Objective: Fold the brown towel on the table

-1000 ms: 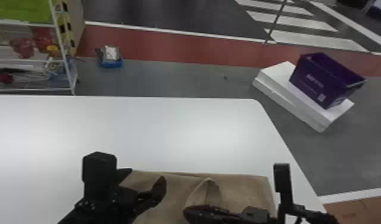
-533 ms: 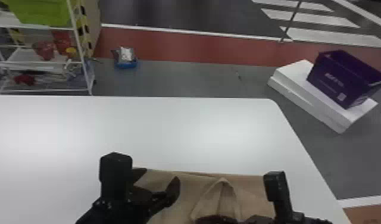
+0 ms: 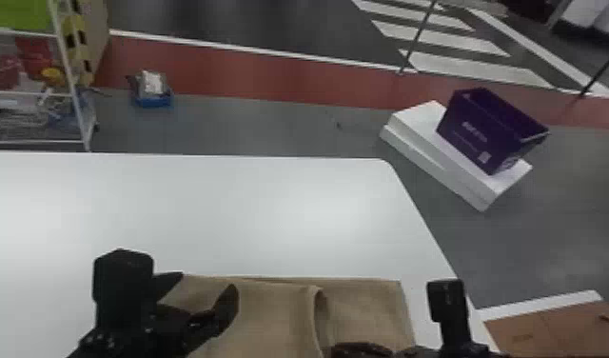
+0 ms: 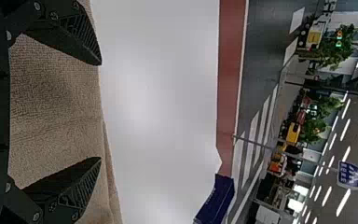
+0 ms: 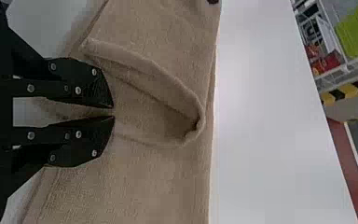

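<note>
The brown towel lies on the white table, its upper layer bent into a raised fold. My left gripper is above the towel's left part; in the left wrist view the left gripper is open, towel below and nothing between its fingers. At the bottom edge, by the fold, is my right gripper. In the right wrist view the right gripper has its fingers nearly together, above the towel beside the curved loop of cloth.
The white table stretches ahead and left of the towel, with its right edge slanting past the right arm. Beyond it, on the floor, a purple bin rests on white boxes. A shelf stands at far left.
The head view has shifted. The raised fold has changed from a peaked loop to a lower flap opening rightward, and the right gripper has shifted right relative to the table. The left gripper stays open.
</note>
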`<state>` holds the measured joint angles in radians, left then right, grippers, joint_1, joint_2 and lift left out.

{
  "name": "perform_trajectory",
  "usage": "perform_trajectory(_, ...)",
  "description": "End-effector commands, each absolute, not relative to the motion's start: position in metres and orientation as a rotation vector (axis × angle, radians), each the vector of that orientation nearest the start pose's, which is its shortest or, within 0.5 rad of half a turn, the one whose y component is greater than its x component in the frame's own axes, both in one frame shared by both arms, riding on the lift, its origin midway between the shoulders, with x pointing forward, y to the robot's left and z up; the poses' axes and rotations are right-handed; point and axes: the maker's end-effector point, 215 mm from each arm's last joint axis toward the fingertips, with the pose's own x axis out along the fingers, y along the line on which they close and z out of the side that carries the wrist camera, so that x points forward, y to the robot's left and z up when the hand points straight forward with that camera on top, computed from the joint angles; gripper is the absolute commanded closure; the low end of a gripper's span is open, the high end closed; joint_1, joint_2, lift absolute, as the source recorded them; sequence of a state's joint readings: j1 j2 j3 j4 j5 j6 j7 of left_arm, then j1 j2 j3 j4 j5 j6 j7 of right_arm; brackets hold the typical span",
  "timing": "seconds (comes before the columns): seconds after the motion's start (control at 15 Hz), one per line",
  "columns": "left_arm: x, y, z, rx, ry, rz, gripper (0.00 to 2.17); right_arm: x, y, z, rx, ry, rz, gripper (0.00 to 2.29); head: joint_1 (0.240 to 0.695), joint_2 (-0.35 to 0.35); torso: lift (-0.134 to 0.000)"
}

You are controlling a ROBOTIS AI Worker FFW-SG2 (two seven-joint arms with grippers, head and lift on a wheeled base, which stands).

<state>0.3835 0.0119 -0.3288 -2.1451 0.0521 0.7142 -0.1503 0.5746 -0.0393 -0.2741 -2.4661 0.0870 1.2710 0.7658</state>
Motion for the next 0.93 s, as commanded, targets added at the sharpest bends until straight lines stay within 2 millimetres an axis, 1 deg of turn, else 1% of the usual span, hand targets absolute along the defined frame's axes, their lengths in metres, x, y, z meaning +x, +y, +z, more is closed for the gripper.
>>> perform_trajectory(0.0, 0.4, 0.005, -0.418, -0.117, 0.516, -0.502, 0.19, 0.281, -0.276, -0.452, 0.26, 0.927, 0.265, 0.95, 0.695, -0.35, -0.124)
perform_trajectory(0.07, 0.4, 0.003, -0.418, -0.118, 0.516, -0.505, 0.19, 0.284, -0.29, -0.448, 0.278, 0.909, 0.23, 0.95, 0.695, -0.35, -0.124)
perform_trajectory(0.13, 0.399, 0.002, -0.417, -0.118, 0.516, -0.507, 0.19, 0.282, -0.303, -0.447, 0.305, 0.91, 0.199, 0.95, 0.695, -0.35, -0.124)
perform_trajectory(0.2, 0.4, 0.003, -0.417, -0.118, 0.514, -0.505, 0.19, 0.28, -0.311, -0.448, 0.312, 0.909, 0.175, 0.95, 0.695, -0.35, -0.124)
perform_trajectory(0.27, 0.4, 0.002, -0.415, -0.118, 0.511, -0.507, 0.19, 0.281, -0.318, -0.443, 0.336, 0.892, 0.162, 0.95, 0.695, -0.35, -0.124)
perform_trajectory(0.33, 0.4, 0.001, -0.414, -0.117, 0.509, -0.508, 0.2, 0.282, -0.32, -0.435, 0.385, 0.87, 0.172, 0.95, 0.695, -0.35, -0.124)
perform_trajectory(0.4, 0.4, 0.001, -0.413, -0.116, 0.508, -0.506, 0.2, 0.284, -0.312, -0.422, 0.458, 0.838, 0.217, 0.95, 0.695, -0.35, -0.124)
perform_trajectory(0.53, 0.398, -0.004, -0.414, -0.109, 0.508, -0.508, 0.2, 0.287, -0.289, -0.399, 0.498, 0.802, 0.296, 0.95, 0.695, -0.35, -0.124)
perform_trajectory(0.6, 0.397, -0.007, -0.414, -0.102, 0.509, -0.509, 0.2, 0.291, -0.274, -0.388, 0.496, 0.783, 0.338, 0.95, 0.695, -0.35, -0.124)
perform_trajectory(0.67, 0.395, -0.009, -0.416, -0.099, 0.515, -0.513, 0.2, 0.298, -0.257, -0.381, 0.494, 0.769, 0.381, 0.95, 0.695, -0.35, -0.124)
perform_trajectory(0.87, 0.393, -0.009, -0.418, -0.093, 0.518, -0.511, 0.2, 0.323, -0.204, -0.365, 0.449, 0.695, 0.504, 0.95, 0.695, -0.35, -0.124)
